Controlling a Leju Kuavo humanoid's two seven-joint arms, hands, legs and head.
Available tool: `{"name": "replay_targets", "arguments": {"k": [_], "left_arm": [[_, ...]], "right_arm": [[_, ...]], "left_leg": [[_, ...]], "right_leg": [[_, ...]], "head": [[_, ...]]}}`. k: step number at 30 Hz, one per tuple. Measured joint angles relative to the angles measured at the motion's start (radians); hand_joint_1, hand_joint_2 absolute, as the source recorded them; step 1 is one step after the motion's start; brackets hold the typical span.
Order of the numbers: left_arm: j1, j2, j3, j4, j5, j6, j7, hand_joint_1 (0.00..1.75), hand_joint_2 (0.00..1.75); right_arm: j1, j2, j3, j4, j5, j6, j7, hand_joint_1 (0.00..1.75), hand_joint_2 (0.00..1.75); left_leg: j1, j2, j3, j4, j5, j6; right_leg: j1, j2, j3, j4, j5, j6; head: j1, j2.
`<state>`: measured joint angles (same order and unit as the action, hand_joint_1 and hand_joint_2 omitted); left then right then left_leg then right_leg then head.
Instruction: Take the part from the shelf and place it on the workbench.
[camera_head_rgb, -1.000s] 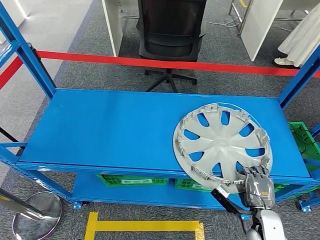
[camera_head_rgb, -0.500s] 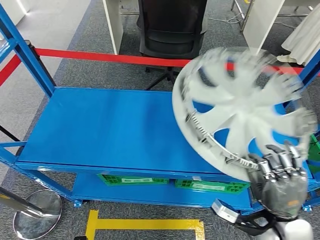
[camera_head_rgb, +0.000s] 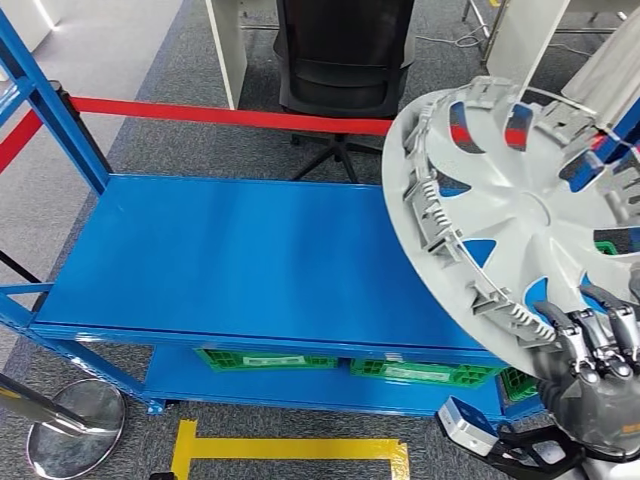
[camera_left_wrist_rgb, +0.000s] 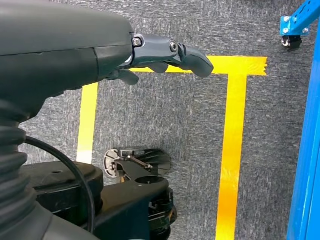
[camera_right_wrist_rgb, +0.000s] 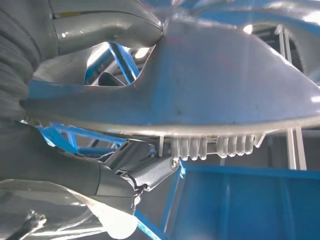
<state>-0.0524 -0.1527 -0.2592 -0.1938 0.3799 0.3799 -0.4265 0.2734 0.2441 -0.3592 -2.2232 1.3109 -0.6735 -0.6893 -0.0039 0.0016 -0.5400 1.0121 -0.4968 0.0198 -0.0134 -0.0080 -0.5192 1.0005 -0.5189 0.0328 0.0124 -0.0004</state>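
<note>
At the right of the head view, the right hand (camera_head_rgb: 596, 370) grips the lower rim of the wheel cover (camera_head_rgb: 521, 210), fingers clamped on it, tilted above the blue shelf (camera_head_rgb: 226, 260). The left hand (camera_left_wrist_rgb: 162, 55) hangs with fingers apart, holding nothing. The lift looks done; next comes carrying it to the table.

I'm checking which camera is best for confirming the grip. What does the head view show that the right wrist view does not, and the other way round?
Head view alone: the whole hubcap tilted up off the blue shelf, the red barrier tape and the office chair. Right wrist view alone: a close look at the rim clips with a finger pressed under them. Both share the right hand gripping the hubcap's rim, and blue shelf surfaces.
</note>
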Motion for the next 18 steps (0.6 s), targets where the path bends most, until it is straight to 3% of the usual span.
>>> {"name": "replay_targets", "arguments": {"k": [18], "left_arm": [[-0.001, 0.0, 0.0, 0.0, 0.006, -0.022, 0.002, 0.0, 1.75]], "right_arm": [[-0.017, 0.0, 0.02, -0.04, 0.012, 0.0, -0.002, 1.75, 1.75]], "left_leg": [[0.0, 0.0, 0.0, 0.0, 0.0, 0.0]], "right_leg": [[0.0, 0.0, 0.0, 0.0, 0.0, 0.0]], "head": [[0.0, 0.0]]}}
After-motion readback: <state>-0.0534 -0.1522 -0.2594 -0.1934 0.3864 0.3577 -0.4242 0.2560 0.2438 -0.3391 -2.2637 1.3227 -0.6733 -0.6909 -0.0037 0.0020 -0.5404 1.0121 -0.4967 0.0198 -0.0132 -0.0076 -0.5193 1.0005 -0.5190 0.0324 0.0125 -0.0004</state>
